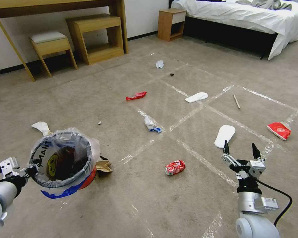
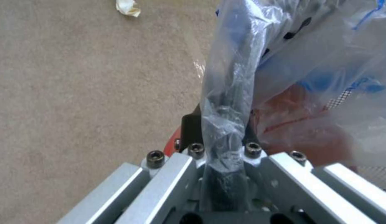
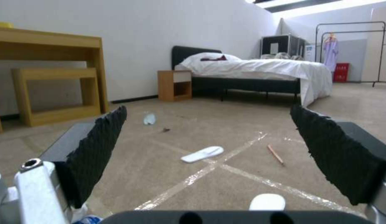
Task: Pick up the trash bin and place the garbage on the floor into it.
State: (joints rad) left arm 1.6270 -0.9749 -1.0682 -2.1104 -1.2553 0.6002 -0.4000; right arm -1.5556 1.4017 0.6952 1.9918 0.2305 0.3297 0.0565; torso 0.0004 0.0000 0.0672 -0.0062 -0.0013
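My left gripper (image 1: 31,169) is shut on the rim of the trash bin (image 1: 63,162), a red and blue bin lined with a clear bag, held off the carpet at the lower left. The left wrist view shows the bagged rim (image 2: 226,124) pinched between the jaws. My right gripper (image 1: 240,147) stands open at the lower right, just short of a white slipper (image 1: 224,135). Garbage lies scattered: a red crumpled can (image 1: 174,167), a red wrapper (image 1: 136,96), a red packet (image 1: 279,130), a second slipper (image 1: 196,97), a wooden stick (image 1: 237,101), tissue wads (image 1: 151,124), (image 1: 159,63).
A tan cardboard piece (image 1: 103,166) and a white wad (image 1: 41,127) lie beside the bin. Wooden desk (image 1: 56,6), stool (image 1: 53,44) and shelf (image 1: 96,36) line the far wall; a nightstand (image 1: 170,23) and bed (image 1: 241,16) stand at the back right. Tape lines cross the carpet.
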